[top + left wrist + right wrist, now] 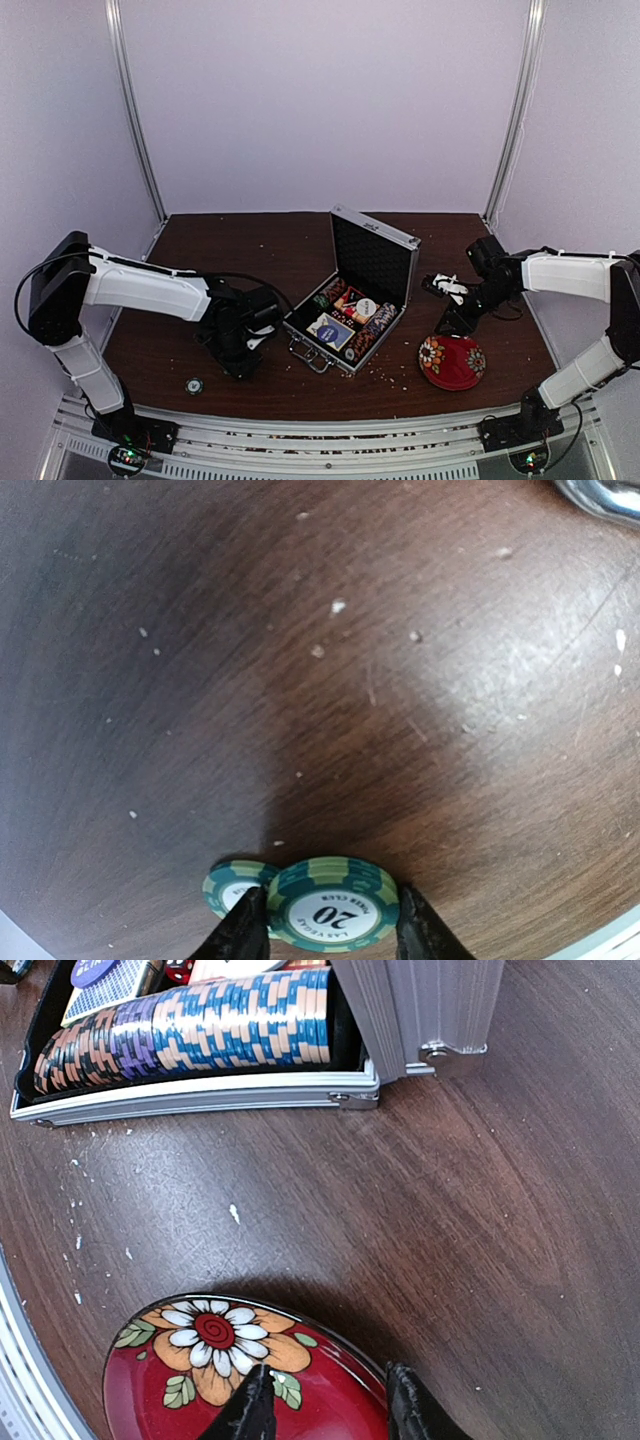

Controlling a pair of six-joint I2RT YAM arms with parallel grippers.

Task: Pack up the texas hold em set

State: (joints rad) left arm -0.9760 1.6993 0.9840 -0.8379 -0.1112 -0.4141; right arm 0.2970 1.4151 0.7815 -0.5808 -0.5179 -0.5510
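Note:
The silver briefcase [377,262] stands open at the table's middle, with rows of striped chips [200,1030] and the blue-and-cream deck box [330,328] inside. Its front rim shows in the right wrist view [200,1102]. My left gripper [243,350] is left of the case, shut on a green "20" chip [333,905] held just above the table. A second green chip [230,887] lies on the table beside it, also visible in the top view [194,384]. My right gripper [330,1410] is open and empty, low over the red floral bowl's rim.
The red floral bowl [452,361] sits right of the case near the front edge; it also shows in the right wrist view [210,1360]. Crumbs are scattered over the dark wood table [250,250]. The case's handle [605,498] shows at the left wrist view's top right.

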